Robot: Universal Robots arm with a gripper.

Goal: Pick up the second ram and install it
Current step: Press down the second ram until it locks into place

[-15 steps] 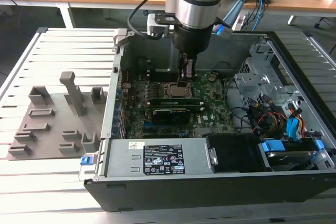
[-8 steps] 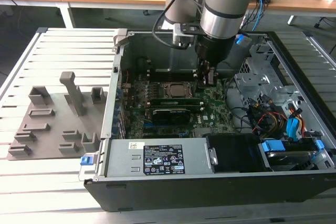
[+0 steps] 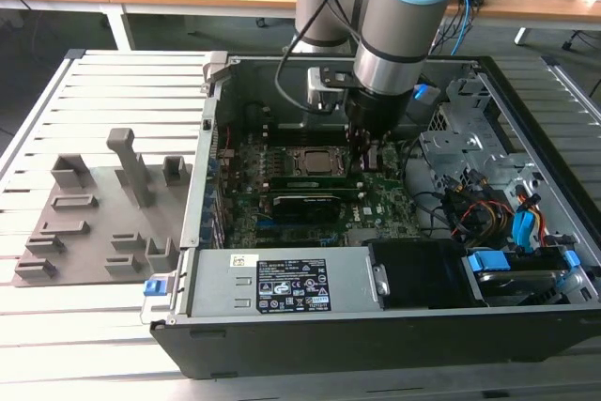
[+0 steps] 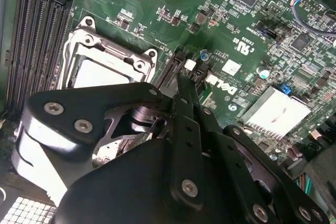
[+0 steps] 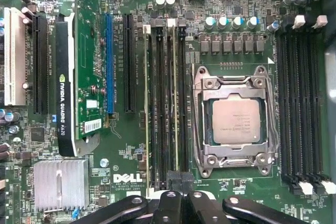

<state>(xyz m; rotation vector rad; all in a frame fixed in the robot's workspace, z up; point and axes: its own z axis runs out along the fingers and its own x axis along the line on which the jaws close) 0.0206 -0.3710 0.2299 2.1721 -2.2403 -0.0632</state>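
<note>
The second ram (image 5: 175,103) is a thin green stick standing in a slot beside the CPU socket (image 5: 236,121), inside the open computer case. My gripper (image 5: 178,179) is at one end of that stick with its black fingers drawn together. The tips do not pinch the stick, but I cannot tell whether they rest on it. In the exterior view my gripper (image 3: 364,159) reaches down into the case at the end of the slots below the CPU socket (image 3: 315,161). In the second wrist view my gripper (image 4: 181,80) hides the stick's end.
Another stick (image 5: 147,103) stands two slots over. A black graphics card (image 5: 65,87) and a finned heatsink (image 5: 60,182) lie beyond it. Bare slots (image 5: 299,103) flank the socket's other side. A grey holder tray (image 3: 94,223) sits outside the case, and cables (image 3: 470,204) and drive bays crowd the exterior view's right.
</note>
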